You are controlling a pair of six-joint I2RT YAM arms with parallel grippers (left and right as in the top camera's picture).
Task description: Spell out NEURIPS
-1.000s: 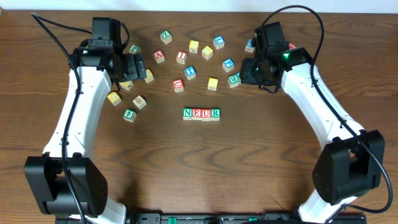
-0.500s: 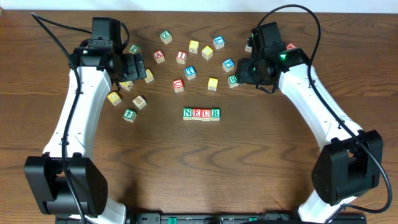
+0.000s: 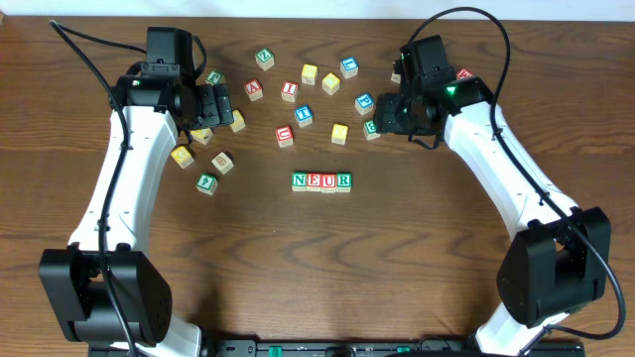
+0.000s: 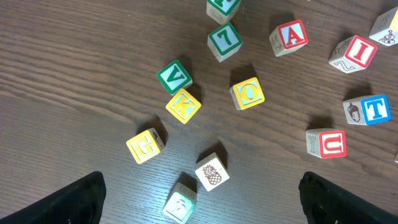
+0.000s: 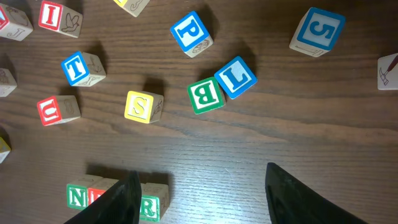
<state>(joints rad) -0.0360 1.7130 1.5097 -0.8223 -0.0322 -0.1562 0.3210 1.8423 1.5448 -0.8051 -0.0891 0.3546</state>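
A row of four blocks spelling NEUR [image 3: 321, 180] lies mid-table; it also shows at the lower left of the right wrist view [image 5: 118, 196]. My right gripper [image 3: 385, 114] [image 5: 202, 186] is open and empty, hovering right of the row's R end. Ahead of it lie a yellow S block [image 5: 143, 106] [image 3: 339, 132], a blue P block [image 5: 191, 32] and a red I block [image 5: 50, 15] [image 3: 289, 90]. My left gripper [image 3: 220, 104] [image 4: 199, 196] is open and empty over loose blocks at the back left; the red I block [image 4: 357, 51] shows at its upper right.
Near my right gripper lie a green B [image 5: 206, 95], blue L [image 5: 236, 76], blue T [image 5: 83, 68], red U [image 5: 57, 109] and blue 5 [image 5: 316, 30]. Under my left gripper lie a pineapple block [image 4: 211, 171], yellow G [image 4: 145, 144], K [image 4: 183, 104] and O [image 4: 247, 93].
My right gripper has moved a little to the left, toward the loose blocks. The left arm and the blocks have not moved.
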